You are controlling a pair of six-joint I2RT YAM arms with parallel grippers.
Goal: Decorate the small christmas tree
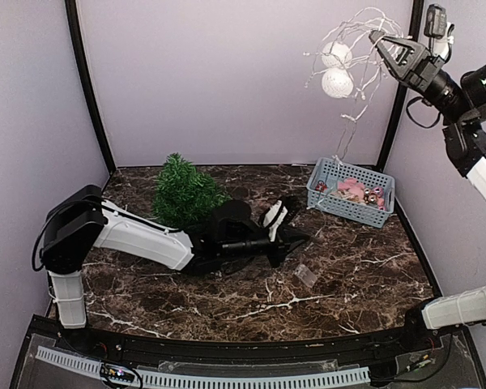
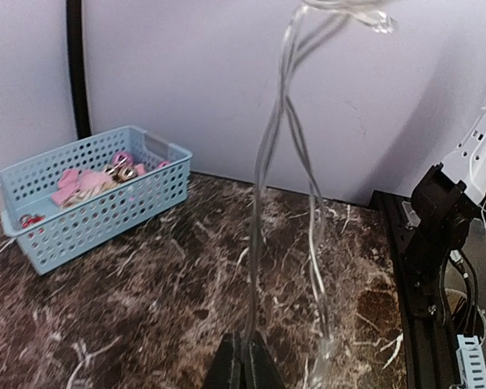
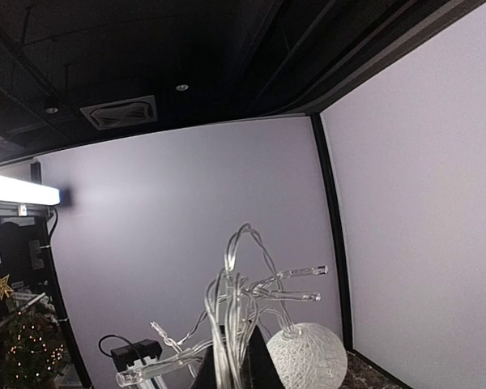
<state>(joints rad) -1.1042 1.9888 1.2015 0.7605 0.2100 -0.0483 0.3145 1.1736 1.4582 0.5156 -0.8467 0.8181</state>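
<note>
While the small christmas tree (image 1: 182, 190), bushy dark-green needles, stands bare at the back left of the marbled tabletop (image 1: 356, 275), I judge decoration barely begun: the right end effector (image 1: 384, 44) is clamped high on a clear twisted light string (image 1: 358, 32) carrying woven white balls (image 1: 337, 83), the left end effector (image 2: 245, 356) pinched together on its lower strands.

The base of the tree (image 1: 185, 190) is hidden behind the left arm (image 1: 138, 235). The pink items in the basket (image 1: 350, 207) and a clear piece (image 1: 305, 275) on the desk (image 1: 364, 267) are too small to identify. The bottom edge crops the left fingers (image 2: 229, 369) and right fingers (image 3: 263, 366). The light string (image 2: 263, 162) exits the left wrist view's top edge.
</note>
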